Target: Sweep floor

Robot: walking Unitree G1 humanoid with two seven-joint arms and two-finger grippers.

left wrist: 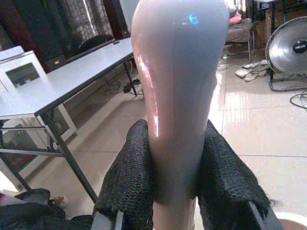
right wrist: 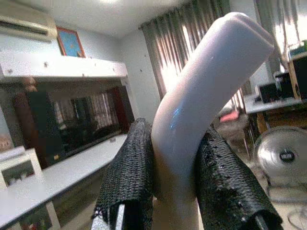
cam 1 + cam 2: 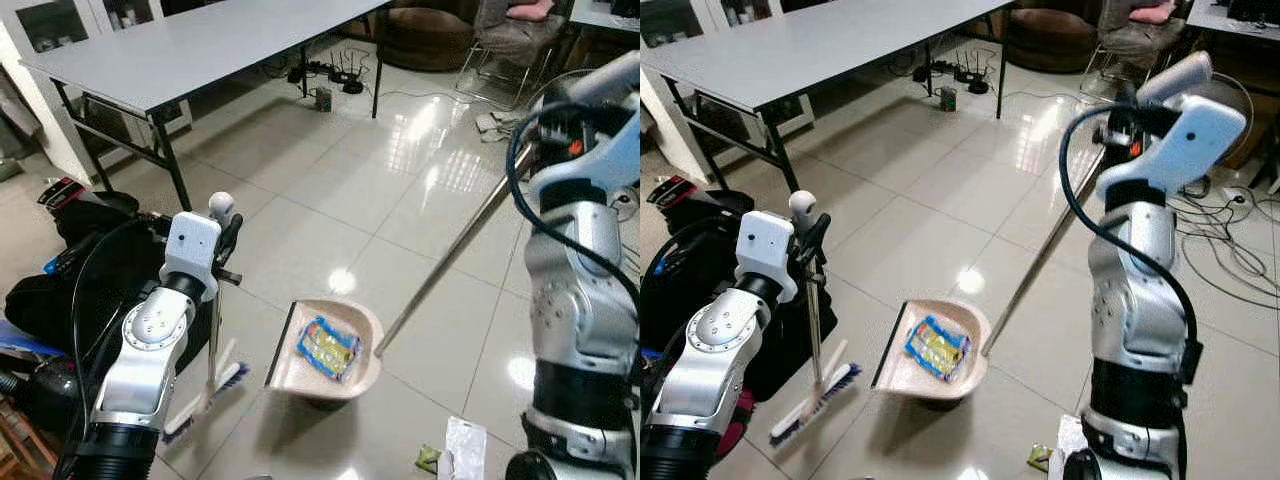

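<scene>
My left gripper (image 3: 228, 243) is shut on the top of a broom handle (image 1: 177, 86), a pale rounded knob held between the black fingers (image 1: 129, 182). The shaft drops straight down to the broom head (image 3: 205, 398), which rests on the tiles beside my left arm. Just right of it a beige dustpan (image 3: 290, 372) is held up off the floor with a blue and yellow wrapper (image 3: 328, 348) inside. Its long metal handle (image 3: 450, 258) slants up to my right gripper (image 2: 175, 158), which is shut on the curved pale grip (image 2: 206, 81).
A grey folding table (image 3: 200, 50) stands at the back left, with cables and a router under its far end. Black bags (image 3: 90, 270) crowd my left side. A white wrapper (image 3: 465, 442) and a green scrap (image 3: 428, 458) lie by my right leg. A fan (image 1: 288, 52) and chair stand at the back right.
</scene>
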